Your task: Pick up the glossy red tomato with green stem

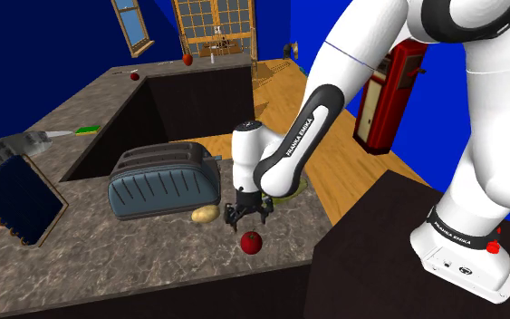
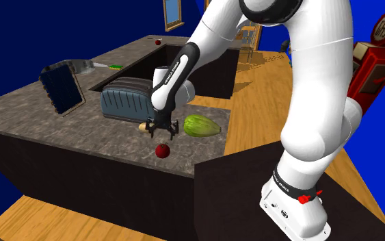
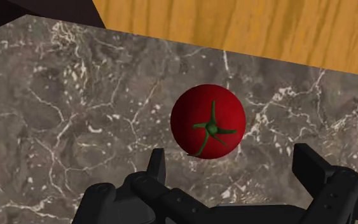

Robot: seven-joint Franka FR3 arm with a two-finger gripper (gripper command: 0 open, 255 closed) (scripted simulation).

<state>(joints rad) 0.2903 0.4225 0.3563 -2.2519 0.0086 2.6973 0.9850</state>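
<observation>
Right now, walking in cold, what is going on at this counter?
A white robot arm holds its black gripper open just above a red tomato with a green stem. The tomato lies on the dark marbled countertop, not yet gripped. A grey-blue toaster and a potato sit nearby.

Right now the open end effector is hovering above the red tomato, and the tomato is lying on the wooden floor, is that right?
Not quite. The tomato lies on the marbled counter, not the wooden floor; the wrist view shows it. The open end effector does hover above it.
</observation>
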